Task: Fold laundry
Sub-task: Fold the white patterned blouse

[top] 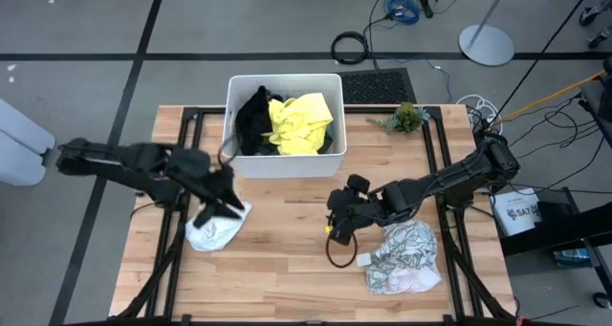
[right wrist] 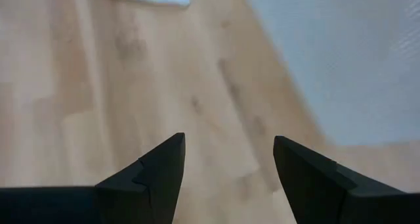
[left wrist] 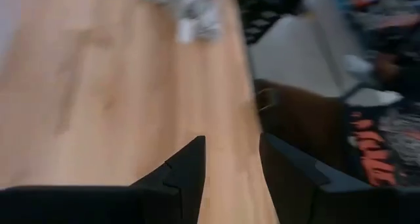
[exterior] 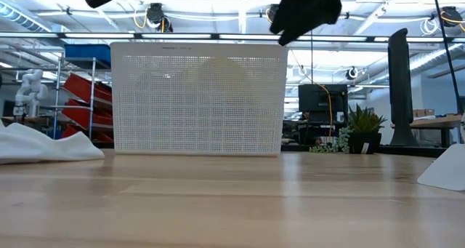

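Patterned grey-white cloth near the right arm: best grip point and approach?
Judging from the high view, the patterned cloth lies crumpled on the table, bunched with raised folds. I'd pinch a raised fold on its edge nearest the right gripper, coming down from above on that side. The gripper is open, empty and just beside that edge; a flat edge would be harder to catch.

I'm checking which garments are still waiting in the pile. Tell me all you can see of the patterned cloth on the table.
The patterned cloth is a soft grey-white garment with dark line markings, lying crumpled in a loose heap, not folded, on the wooden table toward its front right. The right gripper hovers just beside it with fingers open, holding nothing. A small white tag-like bit shows at its left edge.
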Robot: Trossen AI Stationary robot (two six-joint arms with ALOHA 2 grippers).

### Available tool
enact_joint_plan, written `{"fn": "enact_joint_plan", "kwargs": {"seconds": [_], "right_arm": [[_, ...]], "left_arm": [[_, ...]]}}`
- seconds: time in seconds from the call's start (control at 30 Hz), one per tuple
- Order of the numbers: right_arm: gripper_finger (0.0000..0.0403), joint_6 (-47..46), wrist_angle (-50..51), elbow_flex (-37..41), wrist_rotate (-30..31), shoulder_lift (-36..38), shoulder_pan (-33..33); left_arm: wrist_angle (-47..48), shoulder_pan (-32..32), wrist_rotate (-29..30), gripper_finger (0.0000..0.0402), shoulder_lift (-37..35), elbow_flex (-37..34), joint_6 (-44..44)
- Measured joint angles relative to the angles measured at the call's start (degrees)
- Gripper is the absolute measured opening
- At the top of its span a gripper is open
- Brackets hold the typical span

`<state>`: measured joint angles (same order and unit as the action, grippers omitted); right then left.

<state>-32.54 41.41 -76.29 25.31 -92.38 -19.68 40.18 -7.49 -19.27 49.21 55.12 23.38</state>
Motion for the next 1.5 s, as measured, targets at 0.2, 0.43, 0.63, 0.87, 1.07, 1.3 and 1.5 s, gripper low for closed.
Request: {"fn": "enact_joint_plan", "kwargs": {"seconds": [0.2,0.43,0.63,0.87,1.07,1.3,1.5], "right_arm": [[0.0219,-12.8,2.8,0.0,-18.3,0.0,-3.0],[0.0219,-18.8,2.7,0.0,-13.9,0.0,-9.4],[0.0219,-25.7,9.5,0.0,-12.0,-0.7,-13.4],[0.0219,-36.8,26.1,0.0,-10.4,-5.7,-17.3],[0.0219,-39.3,22.8,0.0,-16.4,-9.2,-17.8],[0.0219,-45.8,23.4,0.0,-20.0,-9.7,-17.9],[0.0219,-47.4,28.6,1.0,-21.2,-10.1,-17.9]], "left_arm": [[-26.0,-12.6,3.3,0.0153,3.4,-9.1,-1.5],[-36.3,-21.7,9.5,0.0153,11.9,-10.4,-12.7],[-40.4,-22.3,10.7,0.0153,18.6,-10.4,-16.4],[-42.2,-21.1,10.7,0.0153,21.6,-7.5,-24.8],[-42.4,-19.8,10.7,0.0153,21.4,-4.4,-26.8],[-37.2,-21.0,10.6,0.0153,21.5,-4.4,-21.8],[-36.9,-22.0,10.6,0.0153,21.5,-4.4,-20.8]]}}
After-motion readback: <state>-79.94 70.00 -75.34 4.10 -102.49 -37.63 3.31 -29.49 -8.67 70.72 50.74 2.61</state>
